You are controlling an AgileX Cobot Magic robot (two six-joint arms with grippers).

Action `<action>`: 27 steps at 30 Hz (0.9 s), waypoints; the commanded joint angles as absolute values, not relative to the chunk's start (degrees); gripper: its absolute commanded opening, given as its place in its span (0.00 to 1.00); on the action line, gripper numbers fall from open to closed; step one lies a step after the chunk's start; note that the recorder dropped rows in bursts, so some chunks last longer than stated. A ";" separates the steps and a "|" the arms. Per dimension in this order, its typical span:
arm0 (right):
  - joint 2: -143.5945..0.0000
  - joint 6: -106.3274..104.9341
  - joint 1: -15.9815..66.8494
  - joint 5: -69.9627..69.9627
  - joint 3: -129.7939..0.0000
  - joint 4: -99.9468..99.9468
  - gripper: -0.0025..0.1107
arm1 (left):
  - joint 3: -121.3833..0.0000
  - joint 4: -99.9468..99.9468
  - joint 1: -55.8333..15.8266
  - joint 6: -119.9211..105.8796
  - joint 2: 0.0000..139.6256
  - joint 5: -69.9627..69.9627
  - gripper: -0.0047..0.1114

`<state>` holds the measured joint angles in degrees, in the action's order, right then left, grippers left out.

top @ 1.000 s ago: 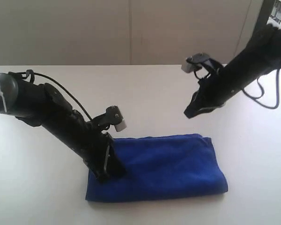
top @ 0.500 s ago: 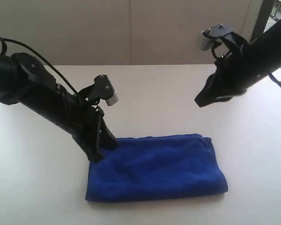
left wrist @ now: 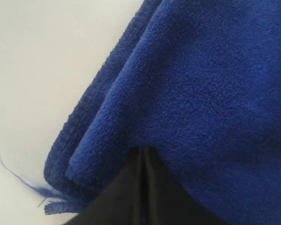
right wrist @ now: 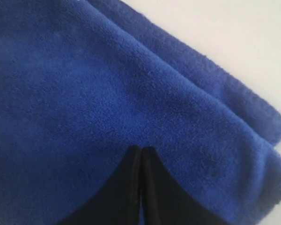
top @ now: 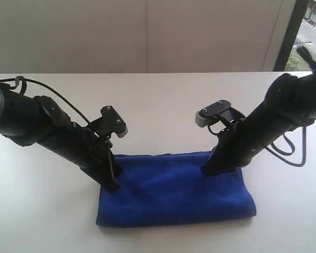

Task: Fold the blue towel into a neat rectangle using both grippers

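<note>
Blue towel [top: 176,190] lies flat on the white table [top: 158,100], near the front edge in the exterior view, already folded into a rough rectangle with stacked layers showing along its edges. Left gripper [top: 112,185] comes down at a slant onto the towel's left end, tip touching the cloth close to the far left corner. Right gripper [top: 207,170] comes down at a slant from the other side, tip on the towel's far edge, toward the right end. Left wrist view: black fingers [left wrist: 126,197] nearly closed with a tiny gap, tips against the top layer of the towel, no cloth seen between them; layered edges run just beside, and a thin loose thread [left wrist: 18,176] sticks out from the corner onto the table. Right wrist view: right gripper's fingers [right wrist: 126,192] are closed tight, tips resting on the towel surface, nothing pinched that can be seen; a lower layer pokes out past the upper one at the nearby corner. Black cables [top: 292,153] loop off both arms.
</note>
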<state>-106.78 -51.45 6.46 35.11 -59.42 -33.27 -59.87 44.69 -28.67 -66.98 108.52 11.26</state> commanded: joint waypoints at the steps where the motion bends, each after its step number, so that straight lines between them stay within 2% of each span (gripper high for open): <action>1: -109.27 -51.13 6.94 32.40 -59.30 -33.39 0.02 | -59.41 45.72 -28.68 -67.85 109.49 10.13 0.04; 21: -110.56 -51.24 6.94 28.55 -61.36 -33.39 0.02 | -59.41 44.39 -28.68 -67.90 109.58 4.33 0.04; 27: -106.58 -51.84 6.94 27.71 -61.36 -33.39 0.02 | -59.41 44.39 -28.68 -67.90 106.03 4.47 0.04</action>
<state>-109.24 -51.33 6.87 28.78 -61.03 -33.62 -59.87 44.17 -28.67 -67.86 108.44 4.09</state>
